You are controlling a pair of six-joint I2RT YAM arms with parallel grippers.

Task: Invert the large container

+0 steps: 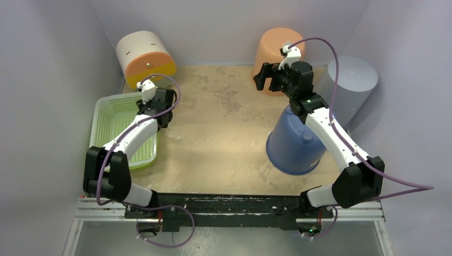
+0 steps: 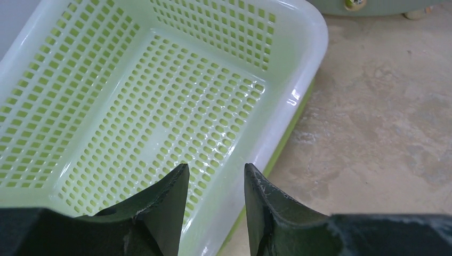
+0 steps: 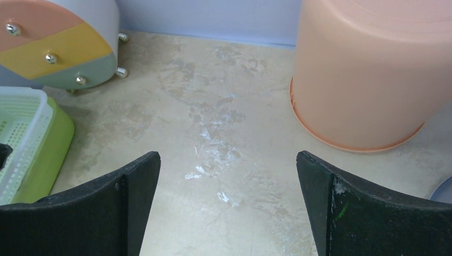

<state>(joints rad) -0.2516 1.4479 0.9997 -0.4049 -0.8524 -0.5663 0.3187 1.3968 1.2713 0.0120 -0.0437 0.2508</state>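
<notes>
A green perforated basket (image 1: 118, 129) stands upright at the left. It fills the left wrist view, with its white rim (image 2: 298, 90) running down the right. My left gripper (image 1: 155, 110) hovers over that right rim (image 2: 216, 176), jaws a little apart and empty. A peach bucket (image 1: 275, 49) stands mouth down at the back and also shows in the right wrist view (image 3: 368, 69). My right gripper (image 1: 265, 78) is wide open and empty just left of it, above bare table (image 3: 228, 165). A blue bucket (image 1: 293, 146) sits wide rim down under my right forearm.
A cream and orange drum (image 1: 145, 56) lies on its side at the back left and shows in the right wrist view (image 3: 58, 42). A grey cylinder (image 1: 353, 85) leans at the right wall. Grey walls close in the left, back and right sides.
</notes>
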